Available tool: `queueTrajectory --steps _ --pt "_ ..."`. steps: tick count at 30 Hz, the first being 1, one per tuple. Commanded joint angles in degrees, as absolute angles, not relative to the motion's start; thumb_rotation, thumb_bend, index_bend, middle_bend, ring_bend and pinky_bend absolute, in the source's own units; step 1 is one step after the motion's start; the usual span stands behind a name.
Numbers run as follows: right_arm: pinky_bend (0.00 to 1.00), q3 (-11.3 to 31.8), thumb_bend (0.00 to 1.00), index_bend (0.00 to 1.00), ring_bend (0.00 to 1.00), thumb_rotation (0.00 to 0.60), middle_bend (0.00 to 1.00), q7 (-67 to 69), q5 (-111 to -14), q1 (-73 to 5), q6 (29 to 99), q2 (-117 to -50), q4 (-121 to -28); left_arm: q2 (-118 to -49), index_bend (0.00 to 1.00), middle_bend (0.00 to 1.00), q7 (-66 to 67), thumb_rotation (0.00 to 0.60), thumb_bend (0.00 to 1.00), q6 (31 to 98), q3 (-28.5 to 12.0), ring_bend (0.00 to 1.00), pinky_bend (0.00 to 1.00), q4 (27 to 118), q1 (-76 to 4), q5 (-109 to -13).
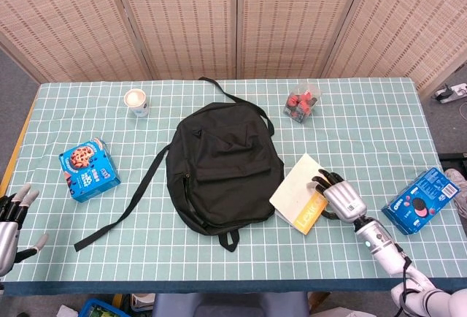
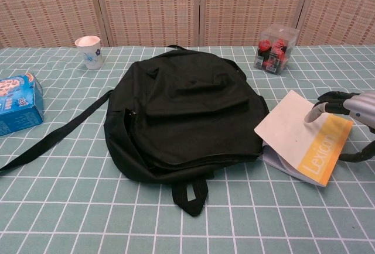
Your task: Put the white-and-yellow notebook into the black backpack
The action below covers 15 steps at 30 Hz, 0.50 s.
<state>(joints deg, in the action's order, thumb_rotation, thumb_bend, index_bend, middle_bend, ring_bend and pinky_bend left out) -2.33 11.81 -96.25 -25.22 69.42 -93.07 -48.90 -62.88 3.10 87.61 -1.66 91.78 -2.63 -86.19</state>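
The black backpack (image 1: 219,163) (image 2: 181,113) lies flat in the middle of the table and looks closed. The white-and-yellow notebook (image 1: 295,189) (image 2: 293,131) sits just right of it, its near corner touching the bag and its cover raised off the pages. My right hand (image 1: 343,200) (image 2: 351,110) touches the notebook's cover, fingers on top and thumb beside the right side. My left hand (image 1: 11,218) hangs off the table's front left corner with its fingers apart, holding nothing.
A blue cookie box (image 1: 89,169) (image 2: 17,110) sits at the left and a paper cup (image 1: 136,101) (image 2: 89,51) at the back left. A clear box of red items (image 1: 301,102) (image 2: 275,49) stands behind the notebook. Another blue cookie box (image 1: 422,200) lies far right. The backpack strap (image 1: 124,211) trails left.
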Motion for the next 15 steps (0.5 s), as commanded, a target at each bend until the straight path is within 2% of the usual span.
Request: queueTrajectory --steps 1,10,15 --pt "0.20 -1.93 0.15 0.27 0.08 0.600 0.22 12.29 -96.08 -25.70 69.58 -93.53 -48.49 -62.91 0.13 0.05 3.06 0.600 0.26 87.56 -1.71 0.11 0.07 91.68 -2.62 -86.08" --pt "0.20 -0.51 0.22 0.28 0.08 0.600 0.25 14.59 -96.29 -28.24 71.25 -97.11 -45.83 -62.98 0.13 0.05 2.55 0.600 0.26 87.27 -1.85 0.11 0.07 91.43 -2.73 -85.87" --pt "0.20 0.39 0.27 0.31 0.11 0.600 0.27 15.28 -96.04 -29.57 71.87 -99.48 -44.09 -63.02 0.13 0.05 2.17 0.600 0.26 87.21 -1.91 0.11 0.07 91.25 -2.76 -85.86"
